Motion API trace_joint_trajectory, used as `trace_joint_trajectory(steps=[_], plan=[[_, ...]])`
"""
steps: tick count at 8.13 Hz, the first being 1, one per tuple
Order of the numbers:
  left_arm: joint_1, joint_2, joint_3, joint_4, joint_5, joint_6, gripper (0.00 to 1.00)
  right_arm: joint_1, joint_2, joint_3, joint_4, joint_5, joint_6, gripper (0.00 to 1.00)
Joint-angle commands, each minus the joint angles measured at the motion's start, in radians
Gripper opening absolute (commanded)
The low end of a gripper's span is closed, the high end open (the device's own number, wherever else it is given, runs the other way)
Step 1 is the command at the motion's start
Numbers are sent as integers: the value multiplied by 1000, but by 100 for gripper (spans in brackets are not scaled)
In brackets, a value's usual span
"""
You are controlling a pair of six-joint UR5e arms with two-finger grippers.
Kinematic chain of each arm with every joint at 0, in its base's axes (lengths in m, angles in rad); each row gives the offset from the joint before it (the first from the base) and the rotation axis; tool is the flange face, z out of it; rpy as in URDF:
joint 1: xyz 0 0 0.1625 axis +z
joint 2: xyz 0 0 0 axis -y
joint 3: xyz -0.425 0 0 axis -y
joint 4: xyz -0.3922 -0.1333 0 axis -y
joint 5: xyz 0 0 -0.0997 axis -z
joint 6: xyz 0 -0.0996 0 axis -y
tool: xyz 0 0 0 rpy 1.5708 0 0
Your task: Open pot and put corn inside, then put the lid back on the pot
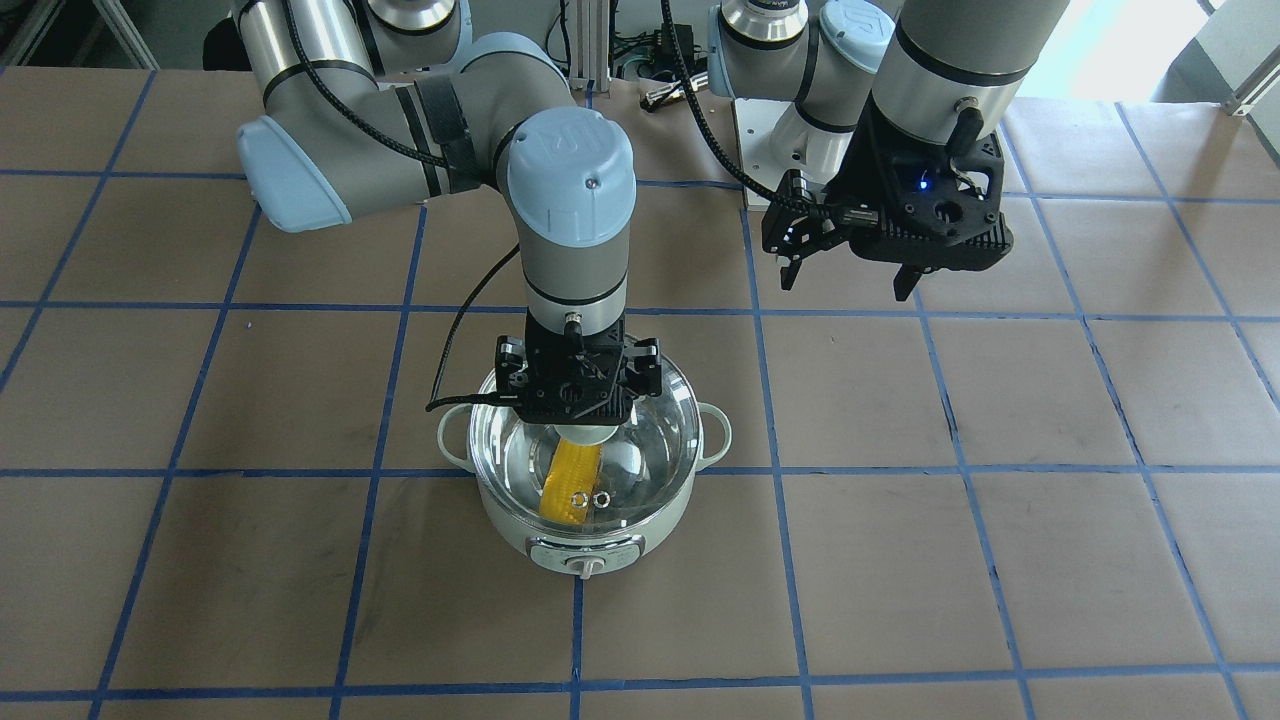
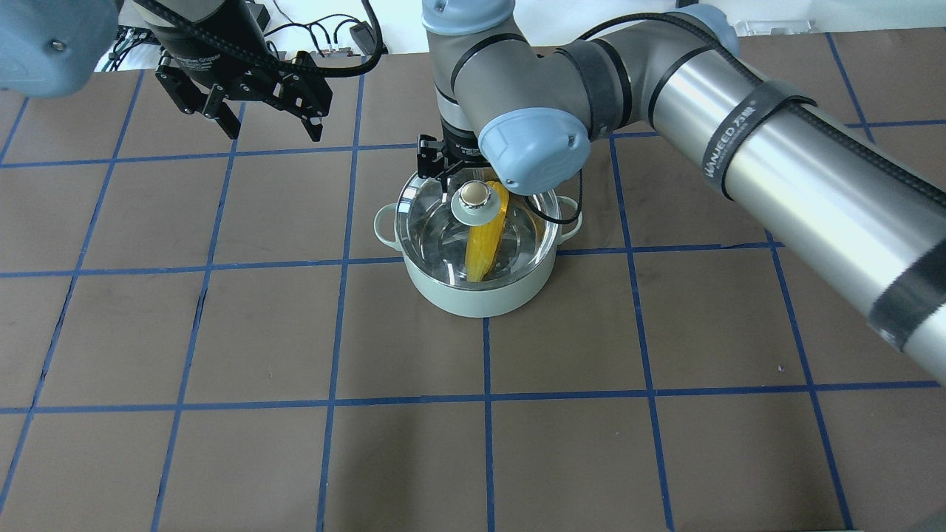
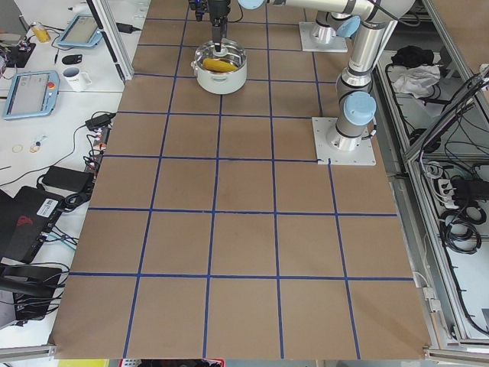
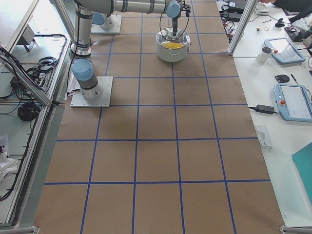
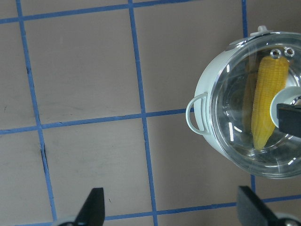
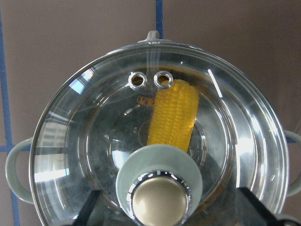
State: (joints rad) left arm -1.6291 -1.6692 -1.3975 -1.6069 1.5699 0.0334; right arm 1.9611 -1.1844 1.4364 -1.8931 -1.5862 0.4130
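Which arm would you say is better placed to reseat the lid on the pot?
Right: the right gripper hangs open directly over the lid's knob; the left gripper hovers apart over the table.

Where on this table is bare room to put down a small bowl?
Bare: the table squares on the dial side of the pot, and those beside its handles. Crowded: above the lid, where the right end effector hovers; the left end effector hangs farther off.

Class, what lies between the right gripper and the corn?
The glass lid, resting on the pot, separates the right gripper from the corn; the right wrist view shows it.
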Motion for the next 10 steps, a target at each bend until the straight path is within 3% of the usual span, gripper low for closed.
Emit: trace_joint_trajectory(steps=[1,4,5,10], plan=[[0,-1,0,1,1,-1,100,-69,-153,1,78,-3,-110,100],[0,-3,0,2,1,-9,100,-322,-331,1,387,-1,-401,100],[0,-3,0,1,1,-6,100,-388,-349,1,438,3,-489,100],[0,-3,2,1,9,-4,100,-399,-382,38,440,0,-502,100]])
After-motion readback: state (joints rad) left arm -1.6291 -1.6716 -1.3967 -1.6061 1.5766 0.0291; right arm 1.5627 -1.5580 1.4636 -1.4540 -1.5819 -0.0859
